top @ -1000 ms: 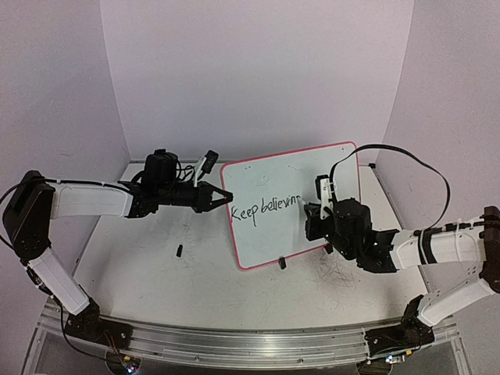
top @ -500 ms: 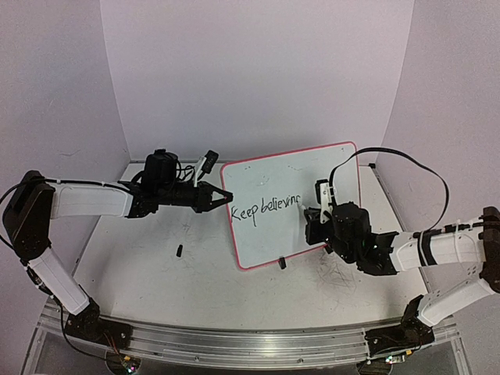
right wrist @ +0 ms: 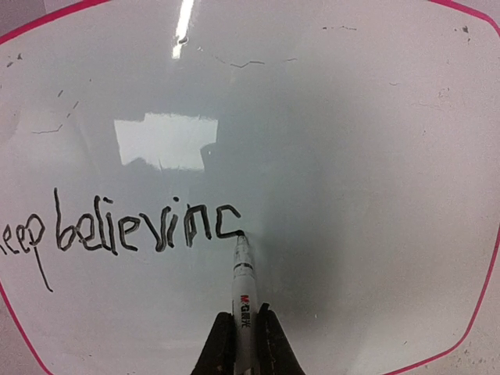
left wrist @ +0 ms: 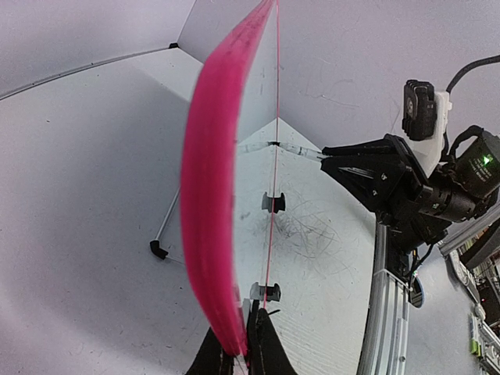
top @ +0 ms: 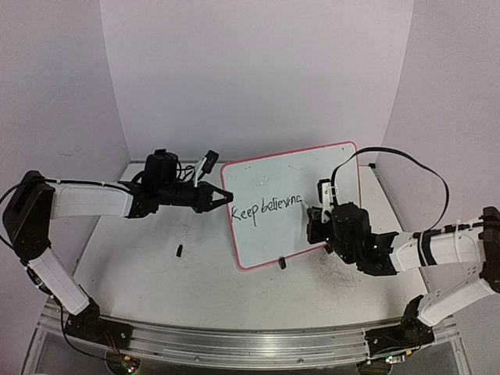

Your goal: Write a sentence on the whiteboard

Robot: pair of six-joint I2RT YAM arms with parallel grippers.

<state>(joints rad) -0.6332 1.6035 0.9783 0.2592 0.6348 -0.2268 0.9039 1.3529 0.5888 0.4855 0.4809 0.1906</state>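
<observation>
The whiteboard, white with a pink-red rim, stands tilted on the table. My left gripper is shut on its left edge; in the left wrist view the pink rim runs up between the jaws. My right gripper is shut on a white marker whose black tip touches the board. The sentence reads "Keep believinc" at this moment; in the right wrist view the tip sits at the bottom end of the last open letter.
A small black cap lies on the table left of the board. Black clips sit on the board's lower rim. Grey scribble marks cover the tabletop under my right arm. Walls stand close behind and at both sides.
The line of letters has grown rightward from "believin" to a further open letter. My right gripper has shifted slightly right and down with the marker. The left arm has not moved.
</observation>
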